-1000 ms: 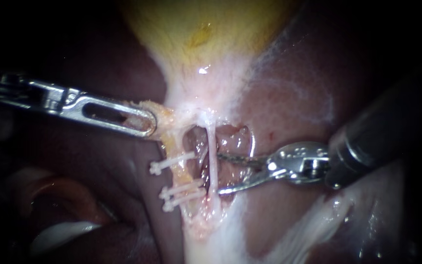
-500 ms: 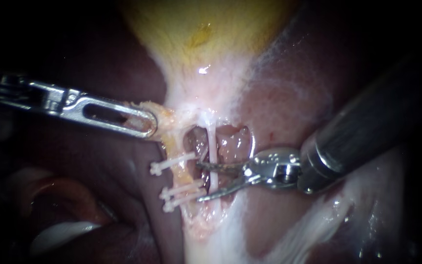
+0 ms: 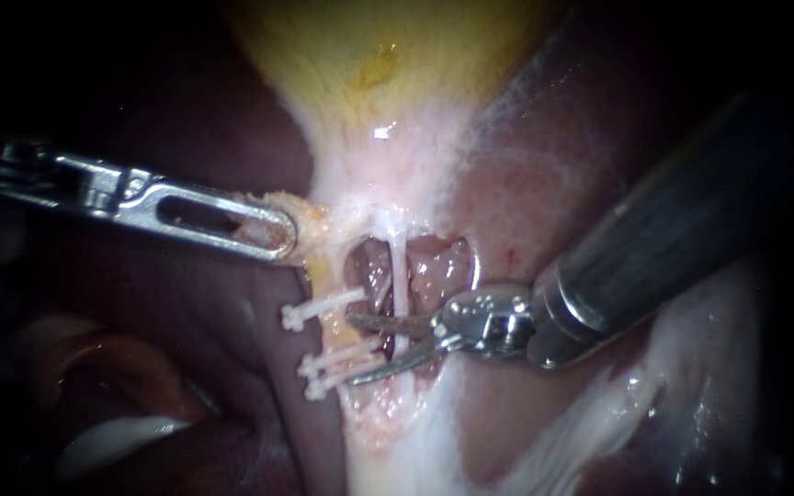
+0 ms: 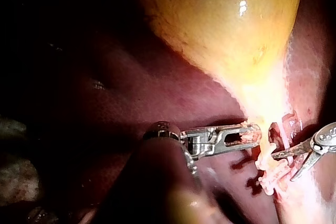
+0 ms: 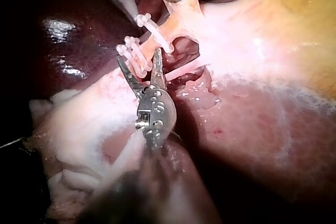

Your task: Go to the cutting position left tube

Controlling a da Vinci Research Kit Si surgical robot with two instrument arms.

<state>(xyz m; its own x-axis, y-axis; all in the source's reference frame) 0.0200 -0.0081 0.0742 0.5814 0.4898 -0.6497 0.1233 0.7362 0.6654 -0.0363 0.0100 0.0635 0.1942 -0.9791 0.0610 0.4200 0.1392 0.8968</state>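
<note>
Endoscope: 2 instruments, 2 tubes, 3 clips (image 3: 323, 306). All three clips sit on the left tube (image 3: 331, 331), one above and two close together below. Left instrument (image 3: 273, 231): jaws closed on a tag of tissue (image 3: 310, 220) at the neck of the gallbladder (image 3: 388, 73). Right instrument (image 3: 353, 349): blades moderately apart, gripping nothing. The thin right tube (image 3: 399, 276) crosses the gap, and the tips reach the left tube, the upper between the single clip and the pair, the lower at the pair's lower edge. Left wrist: only here does the gallbladder's full yellow body show; the blades are spread beside the clipped tube. Right wrist: the clip pair lies across one blade's tip, contact uncertain. Liver (image 5: 252, 145) lies beside the blades.
</note>
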